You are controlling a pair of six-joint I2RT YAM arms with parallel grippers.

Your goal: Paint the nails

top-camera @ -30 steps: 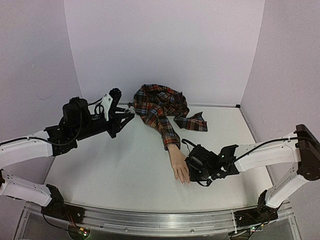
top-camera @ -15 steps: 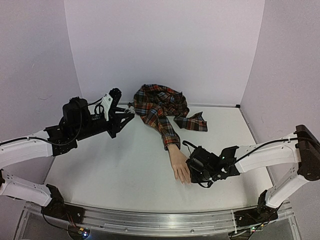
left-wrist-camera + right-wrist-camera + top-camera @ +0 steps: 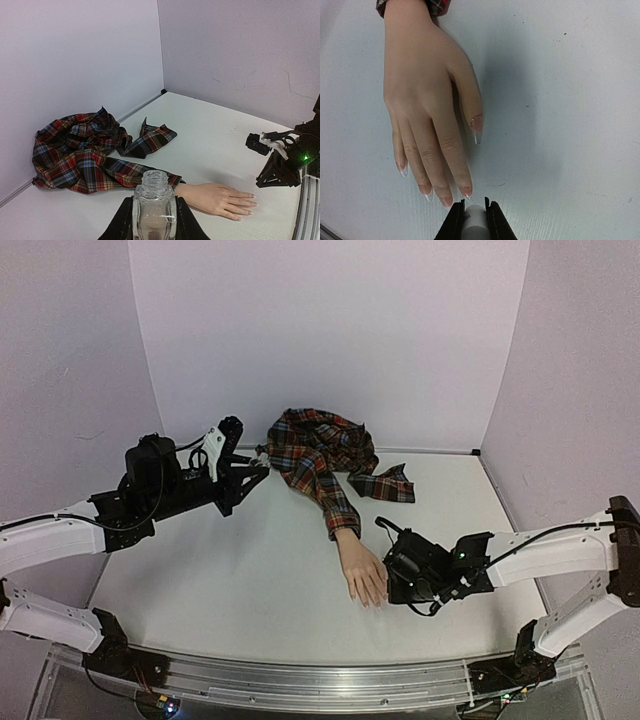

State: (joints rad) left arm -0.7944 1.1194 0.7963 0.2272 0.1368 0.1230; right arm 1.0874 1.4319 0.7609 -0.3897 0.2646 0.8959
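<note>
Shows the right gripper (image 3: 474,225) pinched shut on a short pale cap (image 3: 474,216), probably the brush's handle; hides the bristles, so cannot tell whether they carry polish. Places the hand (image 3: 427,90) straight ahead of that tool, palm down on the table (image 3: 570,100), wrist far and fingertips near, its long axis in line with the gripper's reach. Puts the nails (image 3: 465,190) of the index and middle fingers just beside the cap, close enough that contact cannot be ruled in or out. Sets the thumb nail farther back along the hand's side, and the little finger's nail off toward the opposite side. Gives no sure sign of paint on any nail. Marks the right arm, low at the fingertips in the top view, as by far the nearer. Locates the left gripper (image 3: 154,226) well apart, raised toward the far corner and clamped on an upright, uncapped glass bottle (image 3: 154,195). Traces the plaid sleeve (image 3: 320,465) from the wrist back to a crumpled heap near the rear wall. Suggests a short advance along the finger axis, then small sideways shifts from nail to nail.
</note>
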